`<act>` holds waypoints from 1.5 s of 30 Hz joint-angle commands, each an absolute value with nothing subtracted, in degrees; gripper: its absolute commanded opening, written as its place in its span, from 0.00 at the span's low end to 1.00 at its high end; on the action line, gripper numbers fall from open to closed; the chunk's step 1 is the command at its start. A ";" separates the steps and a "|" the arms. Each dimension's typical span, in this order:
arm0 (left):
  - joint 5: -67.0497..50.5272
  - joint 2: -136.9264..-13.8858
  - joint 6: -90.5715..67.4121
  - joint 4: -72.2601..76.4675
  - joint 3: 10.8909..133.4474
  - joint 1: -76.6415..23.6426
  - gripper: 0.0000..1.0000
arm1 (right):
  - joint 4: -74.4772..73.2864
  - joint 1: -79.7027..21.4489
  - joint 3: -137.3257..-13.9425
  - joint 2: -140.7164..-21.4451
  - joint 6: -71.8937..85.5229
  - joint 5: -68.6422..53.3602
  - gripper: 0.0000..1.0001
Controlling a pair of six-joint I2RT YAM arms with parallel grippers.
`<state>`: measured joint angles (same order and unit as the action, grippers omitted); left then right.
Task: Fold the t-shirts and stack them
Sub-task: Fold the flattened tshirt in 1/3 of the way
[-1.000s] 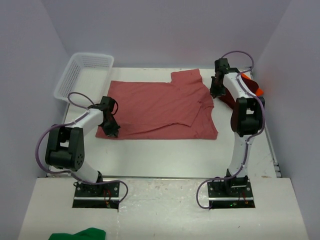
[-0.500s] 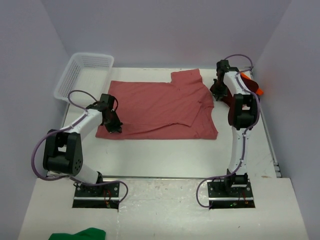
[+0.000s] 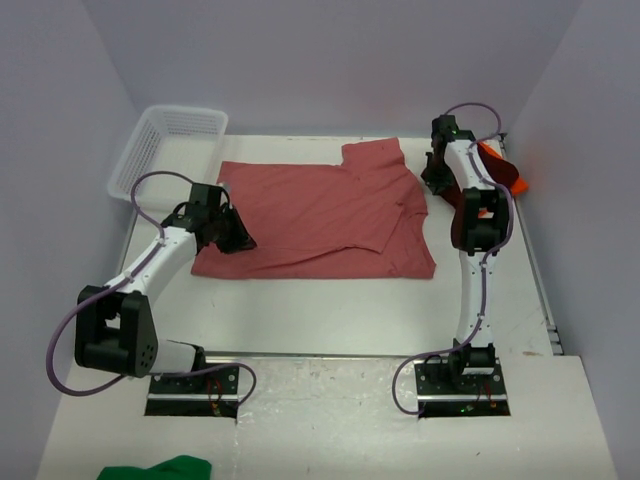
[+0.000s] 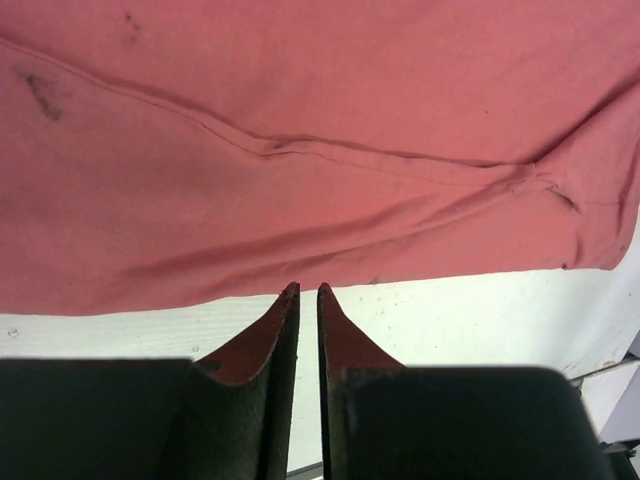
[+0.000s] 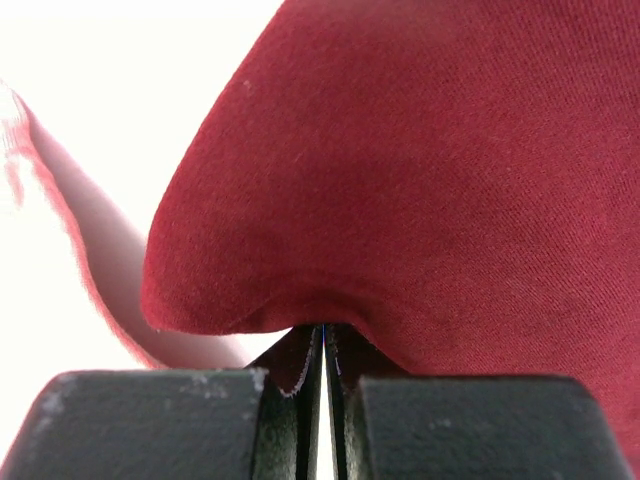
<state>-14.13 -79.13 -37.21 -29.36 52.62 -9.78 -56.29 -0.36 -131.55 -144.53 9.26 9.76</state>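
Left hand now farther onto rose t-shirt, narrow-gapped, empty; right hand tight on maroon t-shirt.

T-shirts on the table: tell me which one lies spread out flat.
The faded rose-red t-shirt, spread wide across the middle of the table. The maroon t-shirt and orange t-shirt sit bunched at the right edge.

Legible text, labels, brands, numbers, signs: none readable in the overhead view or in either wrist view.
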 commanded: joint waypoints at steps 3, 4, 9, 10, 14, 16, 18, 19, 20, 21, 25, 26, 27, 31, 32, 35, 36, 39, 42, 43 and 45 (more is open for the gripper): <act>-17.48 -77.08 -34.72 -27.33 52.47 -10.02 0.13 | -50.80 -0.26 -135.34 -145.54 8.00 14.93 0.03; -17.75 -76.82 -34.63 -27.25 52.21 -10.02 0.13 | -50.97 -0.26 -136.40 -145.98 8.09 14.68 0.04; -18.28 -76.47 -33.93 -27.25 52.73 -10.02 0.13 | -48.52 -0.26 -141.59 -147.92 9.23 15.38 0.12; -18.37 -76.73 -33.75 -27.25 52.73 -10.02 0.13 | -47.21 -0.26 -142.03 -147.92 9.05 14.86 0.13; -18.63 -76.99 -33.14 -27.25 52.65 -10.02 0.13 | -43.95 1.49 -144.66 -148.27 9.49 13.36 0.18; -18.72 -77.78 -32.61 -27.25 52.82 -10.02 0.13 | -42.11 1.76 -145.81 -149.06 9.75 11.17 0.19; -18.81 -78.66 -32.17 -27.07 53.17 -10.02 0.13 | -41.49 2.19 -147.91 -149.76 9.93 10.55 0.18; -18.81 -79.01 -32.17 -26.72 53.17 -10.02 0.13 | -40.18 2.28 -148.35 -150.03 10.11 9.94 0.17; -18.90 -79.36 -32.08 -26.46 52.91 -10.02 0.13 | -38.69 2.37 -147.40 -149.51 9.85 9.84 0.16; -19.16 -79.80 -32.08 -26.11 52.82 -10.02 0.13 | -37.37 2.55 -146.78 -148.89 9.32 9.41 0.16; -20.47 -81.38 -32.17 -25.49 52.30 -10.11 0.13 | -31.14 2.11 -141.80 -144.51 9.31 3.35 0.18; -21.00 -81.21 -32.17 -25.40 51.95 -10.11 0.13 | -29.63 1.76 -139.77 -141.01 9.23 3.43 0.18; -20.83 -80.51 -32.25 -25.40 51.77 -10.19 0.13 | -28.23 0.89 -138.27 -139.41 8.18 3.69 0.20; -20.92 -76.21 -32.61 -26.10 50.63 -10.20 0.13 | -36.72 0.53 -137.74 -134.84 8.87 11.15 0.21; -20.92 -75.16 -32.69 -26.28 50.19 -10.20 0.13 | -37.70 0.44 -135.90 -133.35 8.96 12.64 0.19; -21.36 -71.03 -33.57 -26.72 49.05 -10.20 0.13 | -37.27 0.53 -124.39 -122.21 7.74 16.69 0.02; -21.53 -69.36 -33.75 -26.72 48.78 -10.20 0.13 | -37.35 0.44 -121.84 -119.91 7.65 18.53 0.00; -22.59 -66.90 -34.19 -26.98 47.82 -10.20 0.14 | -40.32 1.32 -109.73 -113.14 8.52 21.34 0.00; -23.11 -65.22 -34.28 -27.68 47.29 -10.20 0.14 | -41.58 1.84 -100.33 -108.66 9.75 24.15 0.00; -23.55 -64.87 -34.19 -27.86 47.29 -10.20 0.14 | -41.40 2.02 -98.54 -107.94 10.10 24.17 0.00; -23.55 -63.99 -34.19 -28.04 47.11 -10.20 0.14 | -41.48 2.98 -95.03 -106.71 11.42 22.33 0.00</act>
<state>-21.34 -65.63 -33.85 -27.94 47.70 -9.85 -39.29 2.04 -100.31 -106.87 9.28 20.34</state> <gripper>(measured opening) 0.136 0.003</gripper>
